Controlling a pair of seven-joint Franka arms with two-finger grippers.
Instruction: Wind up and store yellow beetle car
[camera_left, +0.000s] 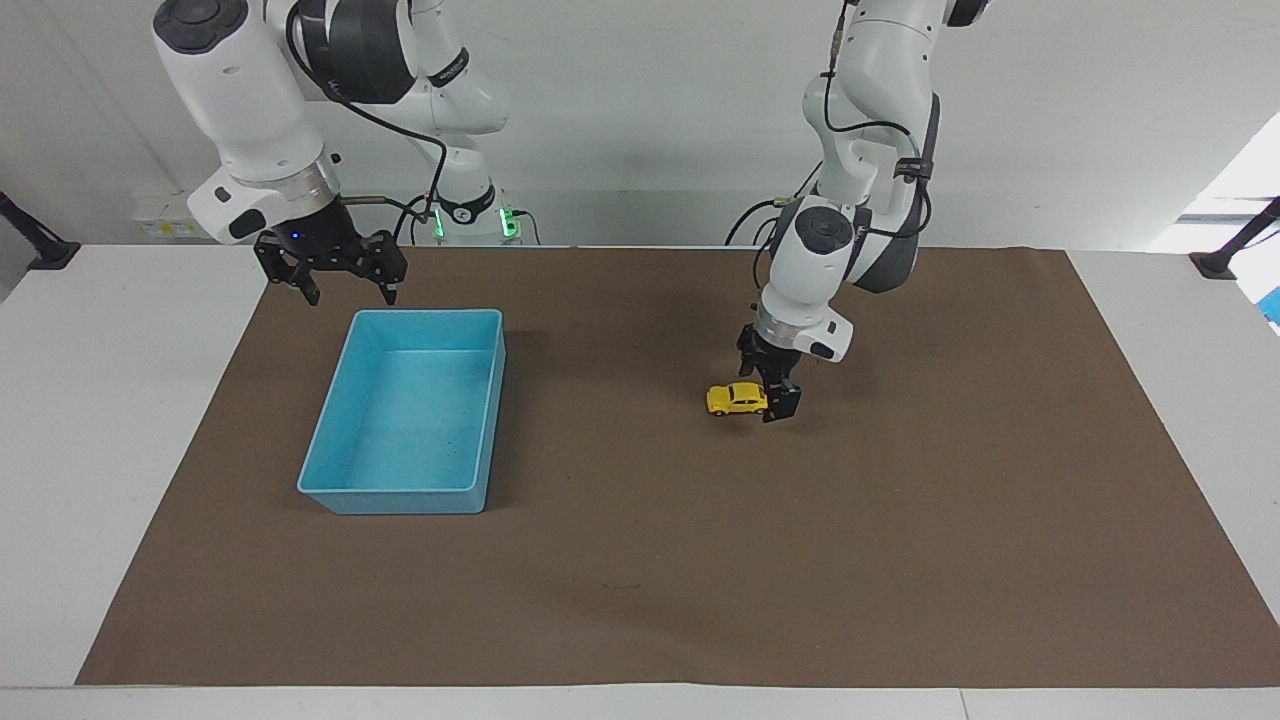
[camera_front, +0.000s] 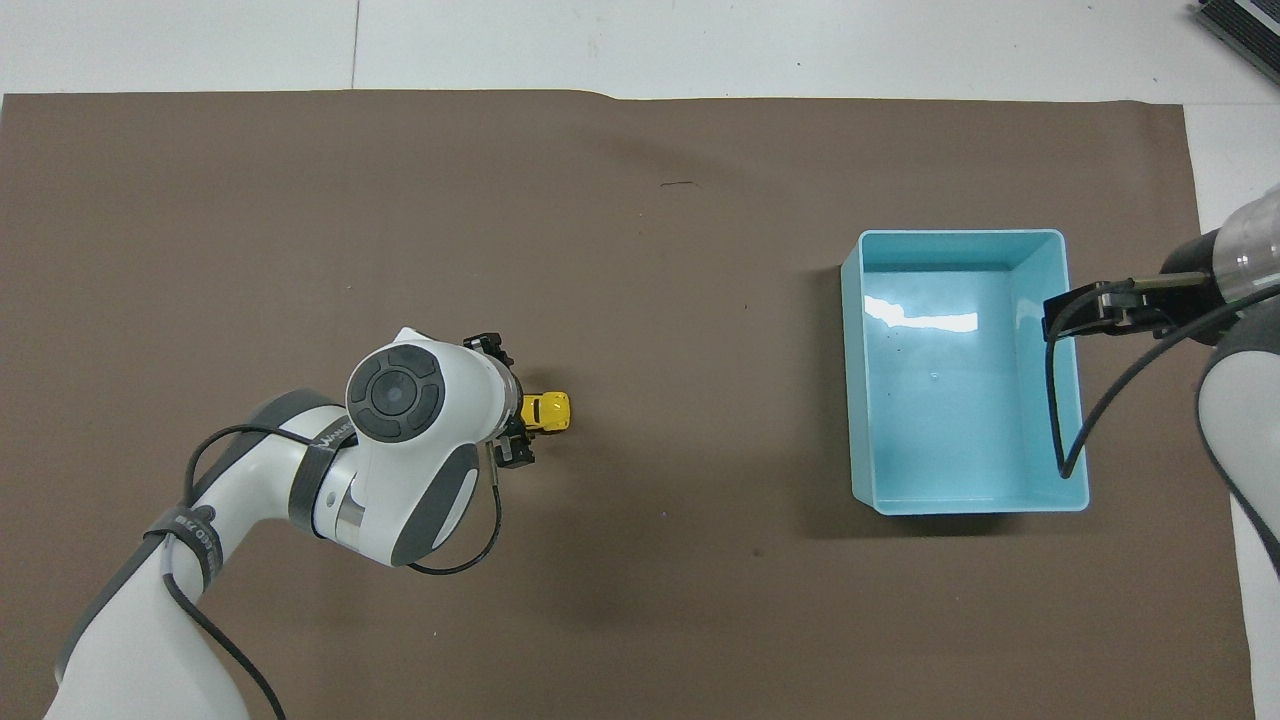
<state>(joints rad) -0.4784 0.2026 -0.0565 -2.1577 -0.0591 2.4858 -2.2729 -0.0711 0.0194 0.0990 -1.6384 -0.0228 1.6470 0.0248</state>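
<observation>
Two pincers are seen spread: the right pincer (camera_left: 338, 290) is held waiting above the robot-side edge of the open light-blue plastic bin (camera_left: 330, 482). Farther out, on the brown mat (camera_left: 900, 560) over the bench, the left pincer (camera_left: 773, 398) is lowered astride one end of the tiny yellow beetle car (camera_left: 737, 398), evidently positioned for a grasp.

This place looks like a robotics laboratory and not a home. Two white robot arms (camera_left: 250, 110) stand at a plain white table (camera_left: 90, 420) before a bare white wall (camera_left: 640, 120). Loose black cables (camera_left: 420, 180) hang from the arms, and small green lights (camera_left: 505, 215) shine at their bases. A brown paper mat (camera_left: 640, 560) covers the table under the claws. Black camera stands (camera_left: 1235, 245) are clamped at the table's two ends.
</observation>
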